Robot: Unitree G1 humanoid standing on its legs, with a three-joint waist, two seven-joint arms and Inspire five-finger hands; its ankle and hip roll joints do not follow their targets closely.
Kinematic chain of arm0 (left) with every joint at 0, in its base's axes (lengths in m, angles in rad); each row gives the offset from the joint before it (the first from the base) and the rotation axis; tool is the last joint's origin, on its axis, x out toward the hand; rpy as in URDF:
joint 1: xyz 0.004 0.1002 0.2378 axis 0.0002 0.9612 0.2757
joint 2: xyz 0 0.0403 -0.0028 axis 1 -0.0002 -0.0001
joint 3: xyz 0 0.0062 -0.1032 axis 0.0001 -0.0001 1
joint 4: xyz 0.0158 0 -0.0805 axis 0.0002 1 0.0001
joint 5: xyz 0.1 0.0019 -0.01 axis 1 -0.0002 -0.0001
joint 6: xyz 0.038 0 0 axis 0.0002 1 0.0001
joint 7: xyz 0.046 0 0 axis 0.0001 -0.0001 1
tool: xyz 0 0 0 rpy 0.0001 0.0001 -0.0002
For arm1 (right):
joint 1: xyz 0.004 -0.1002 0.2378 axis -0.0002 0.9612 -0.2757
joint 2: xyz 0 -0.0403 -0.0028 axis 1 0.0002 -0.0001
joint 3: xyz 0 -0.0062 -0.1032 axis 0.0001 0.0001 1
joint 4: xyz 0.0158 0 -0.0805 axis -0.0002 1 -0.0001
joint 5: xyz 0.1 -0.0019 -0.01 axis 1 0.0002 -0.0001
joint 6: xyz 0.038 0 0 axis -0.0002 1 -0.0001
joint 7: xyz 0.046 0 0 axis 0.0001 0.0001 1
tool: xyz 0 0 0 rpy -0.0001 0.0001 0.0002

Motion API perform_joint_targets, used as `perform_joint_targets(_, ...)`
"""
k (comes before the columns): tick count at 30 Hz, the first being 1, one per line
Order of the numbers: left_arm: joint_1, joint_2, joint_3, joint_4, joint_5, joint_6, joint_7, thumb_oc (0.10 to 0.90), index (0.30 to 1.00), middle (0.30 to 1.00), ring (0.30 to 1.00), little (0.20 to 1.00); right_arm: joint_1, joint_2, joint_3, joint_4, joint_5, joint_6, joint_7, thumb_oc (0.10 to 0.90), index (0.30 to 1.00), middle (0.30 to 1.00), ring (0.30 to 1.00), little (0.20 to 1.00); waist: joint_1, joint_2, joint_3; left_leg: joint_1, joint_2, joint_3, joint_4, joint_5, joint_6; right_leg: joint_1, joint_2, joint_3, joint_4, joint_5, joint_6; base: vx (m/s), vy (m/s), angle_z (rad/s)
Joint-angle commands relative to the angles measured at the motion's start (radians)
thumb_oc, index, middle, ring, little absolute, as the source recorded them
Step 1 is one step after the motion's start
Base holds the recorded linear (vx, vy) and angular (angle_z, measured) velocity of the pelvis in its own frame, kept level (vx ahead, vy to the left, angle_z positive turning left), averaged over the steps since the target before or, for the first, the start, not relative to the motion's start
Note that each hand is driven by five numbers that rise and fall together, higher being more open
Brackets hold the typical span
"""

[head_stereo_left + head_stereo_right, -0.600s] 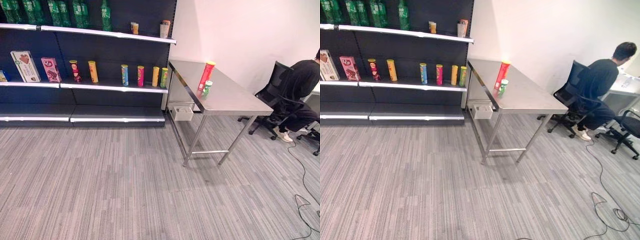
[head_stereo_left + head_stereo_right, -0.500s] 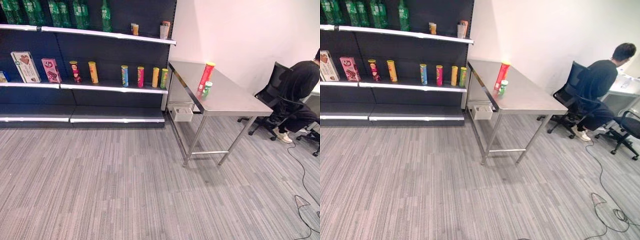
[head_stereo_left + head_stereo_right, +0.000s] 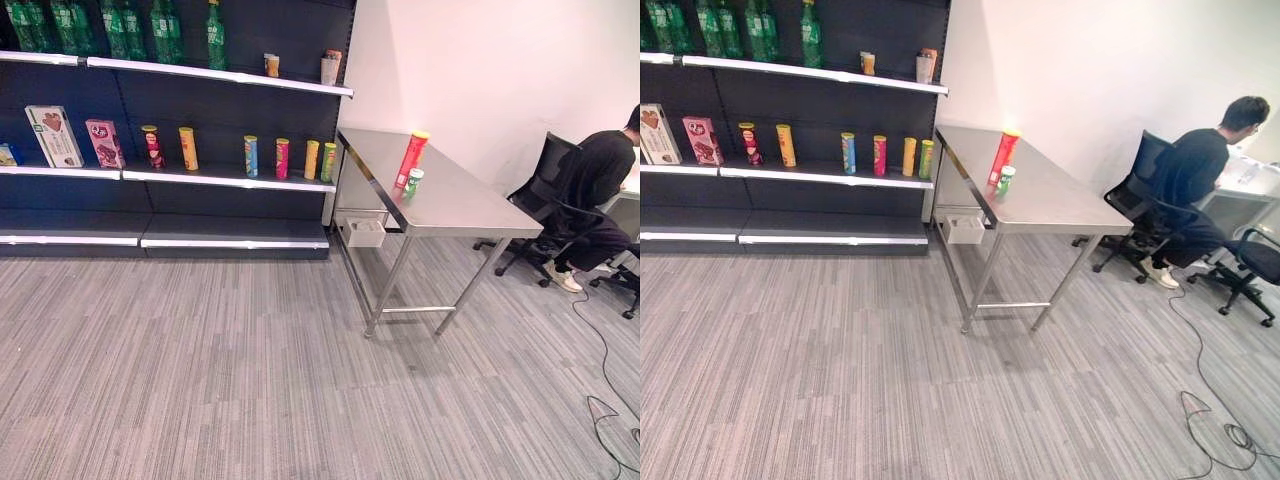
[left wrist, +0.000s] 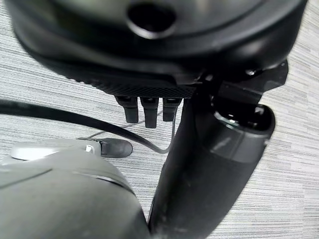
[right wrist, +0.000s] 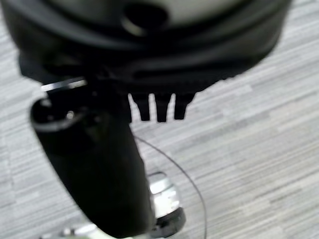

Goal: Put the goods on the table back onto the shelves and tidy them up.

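Note:
A tall red tube (image 3: 411,160) and a small green can (image 3: 412,182) stand side by side on the steel table (image 3: 450,205), towards its left edge. Left of the table stands the dark shelf unit (image 3: 225,178). My left hand (image 4: 144,110) hangs over the carpet, fingers straight, holding nothing. In its own wrist view my right hand (image 5: 157,108) is the same: straight fingers, nothing in them, floor beneath. Both hands are well away from the table and the shelves.
The middle shelf carries several coloured tubes (image 3: 282,157) and two boxes (image 3: 55,135). Green bottles (image 3: 160,28) and two cups (image 3: 330,67) line the top shelf. A white box (image 3: 363,232) sits under the table. A person (image 3: 600,170) sits on an office chair (image 3: 545,190) at the right.
The whole picture has shifted slightly, so the camera moved. The tube, the can and the shelf goods stand where they were.

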Motion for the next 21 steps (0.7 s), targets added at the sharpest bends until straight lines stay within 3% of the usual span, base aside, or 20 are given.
perform_joint_targets(1,-0.061,-0.017,0.017,0.028,0.01,0.003,0.0,0.8,0.9,0.9,0.9,0.9,-0.097,-0.02,0.001,0.058,-0.038,0.014,-0.028,0.8,0.9,0.9,0.9,0.9,0.001,0.058,0.068,0.03,-0.018,-0.005,0.011,-0.129,-0.019,0.029,-0.019,0.037,0.029,-0.09,0.103,-0.02,-0.032,0.0)
perform_joint_targets(17,-0.071,-0.003,-0.033,0.002,0.083,0.001,-0.029,0.8,0.9,0.9,0.9,0.9,-0.091,-0.04,0.004,0.056,-0.049,0.005,-0.015,0.8,0.9,0.9,0.9,0.9,-0.009,0.061,0.081,0.047,-0.004,0.004,0.013,-0.127,-0.022,0.03,0.0,0.043,0.057,-0.11,0.091,0.0,-0.007,0.0)
perform_joint_targets(19,-0.079,0.003,-0.028,-0.004,0.059,-0.002,-0.03,0.8,0.9,0.9,0.9,0.9,-0.093,-0.044,0.003,0.052,-0.048,0.003,-0.016,0.8,0.9,0.9,0.9,0.9,-0.002,0.048,0.114,-0.042,-0.002,0.01,0.173,-0.148,-0.028,0.024,-0.003,0.057,0.082,-0.121,0.074,-0.12,-0.061,-0.03)
perform_joint_targets(21,-0.099,0.014,-0.016,-0.021,0.008,-0.008,-0.021,0.8,0.9,0.9,0.9,0.9,-0.101,-0.052,0.011,0.039,-0.055,0.004,-0.022,0.8,0.9,0.9,0.9,0.9,0.015,0.028,0.172,-0.208,-0.005,-0.011,0.424,-0.1,-0.049,0.002,0.0,0.064,0.108,-0.12,0.048,-0.19,-0.125,0.11)
